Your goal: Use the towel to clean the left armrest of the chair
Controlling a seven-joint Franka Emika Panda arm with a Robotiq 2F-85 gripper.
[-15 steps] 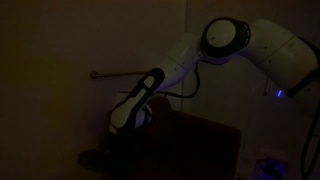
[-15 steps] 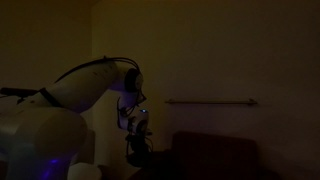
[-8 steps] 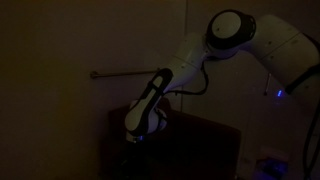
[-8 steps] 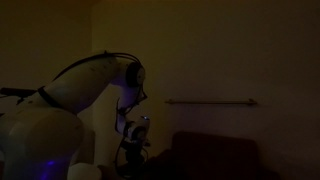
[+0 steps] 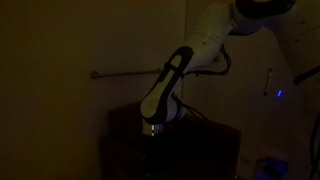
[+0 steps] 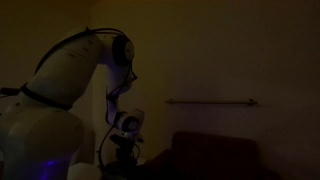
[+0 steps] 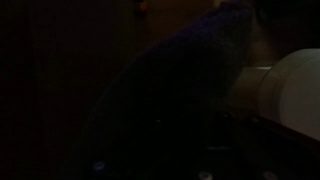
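Jaws closed, low at the chair [image 5: 205, 140]; armrest's long axis indistinct in darkness.

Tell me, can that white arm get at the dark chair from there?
Probably yes: the arm bends down over the chair, its gripper low at its near edge, with nothing visible between, though it is very dark.

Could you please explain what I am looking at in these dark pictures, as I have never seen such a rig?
It is a white robot arm with a gripper at its tip, reaching down to a dark brown armchair. Two pictures come from cameras standing in the room; the third, almost black, from a camera on the wrist. A thin rail runs along the wall. The gripper is shut, but it is too dark to tell whether it holds a towel.
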